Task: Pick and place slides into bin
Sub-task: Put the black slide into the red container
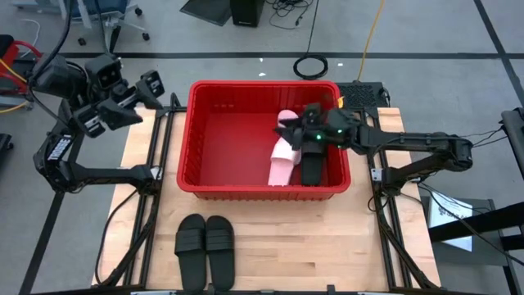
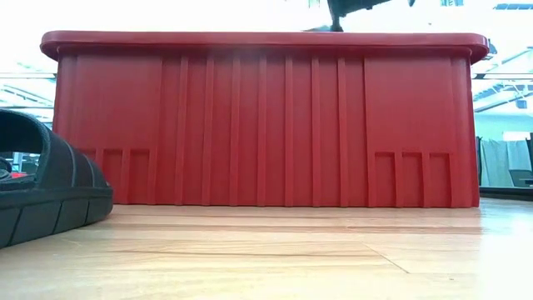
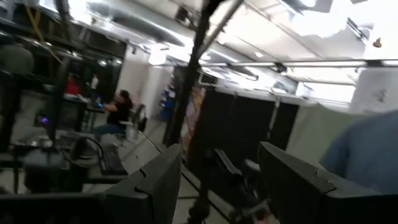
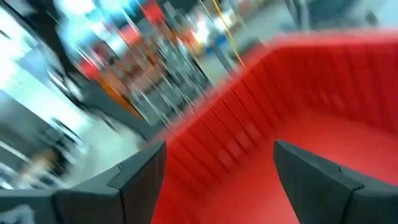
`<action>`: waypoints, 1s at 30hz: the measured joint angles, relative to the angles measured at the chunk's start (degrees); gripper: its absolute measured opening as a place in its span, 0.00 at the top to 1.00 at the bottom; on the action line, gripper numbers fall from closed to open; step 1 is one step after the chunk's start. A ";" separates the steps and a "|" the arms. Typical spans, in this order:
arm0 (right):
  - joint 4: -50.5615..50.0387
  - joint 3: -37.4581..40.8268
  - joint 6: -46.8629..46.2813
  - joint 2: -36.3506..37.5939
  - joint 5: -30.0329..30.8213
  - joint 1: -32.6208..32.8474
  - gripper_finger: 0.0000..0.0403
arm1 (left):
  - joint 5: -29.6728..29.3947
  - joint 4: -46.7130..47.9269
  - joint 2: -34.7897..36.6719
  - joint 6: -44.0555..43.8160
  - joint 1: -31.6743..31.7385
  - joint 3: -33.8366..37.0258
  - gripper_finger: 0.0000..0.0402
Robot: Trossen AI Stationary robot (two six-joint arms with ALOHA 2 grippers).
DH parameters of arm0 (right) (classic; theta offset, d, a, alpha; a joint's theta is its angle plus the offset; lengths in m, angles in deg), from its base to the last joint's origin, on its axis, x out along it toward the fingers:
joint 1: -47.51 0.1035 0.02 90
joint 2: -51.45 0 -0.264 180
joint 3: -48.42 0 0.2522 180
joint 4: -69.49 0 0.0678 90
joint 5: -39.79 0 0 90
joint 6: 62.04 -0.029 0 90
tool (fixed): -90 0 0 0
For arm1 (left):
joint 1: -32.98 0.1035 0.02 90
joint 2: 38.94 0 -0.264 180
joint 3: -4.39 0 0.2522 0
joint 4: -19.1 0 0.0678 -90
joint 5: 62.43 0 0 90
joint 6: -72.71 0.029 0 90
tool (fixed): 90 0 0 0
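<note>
The red bin stands mid-table; its near wall fills the low view. Inside it, toward the right, a pale pink slide and a black slide lie on its floor. Two black slides lie side by side, soles down, on the wood near the front edge; one shows in the low view. My right gripper is open and empty over the bin's inside. My left gripper is raised at the table's far left, open and empty.
Black frame rails run along both sides of the bin. Bare wood lies right of the two black slides. The left wrist view looks into the room, where a seated person and a sleeve show.
</note>
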 joint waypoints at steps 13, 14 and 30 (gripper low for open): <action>25.69 -0.04 0.72 -0.85 0.06 0.65 0.30 | 3.56 0.09 5.35 -0.97 0.00 0.03 0.47; 26.67 -0.04 1.28 -0.85 0.06 0.72 0.30 | 2.06 0.25 5.70 -1.88 0.00 0.04 0.47; 27.44 -0.04 4.97 -0.78 -3.54 0.72 0.30 | -16.21 1.02 4.84 -6.73 -9.59 -0.11 0.47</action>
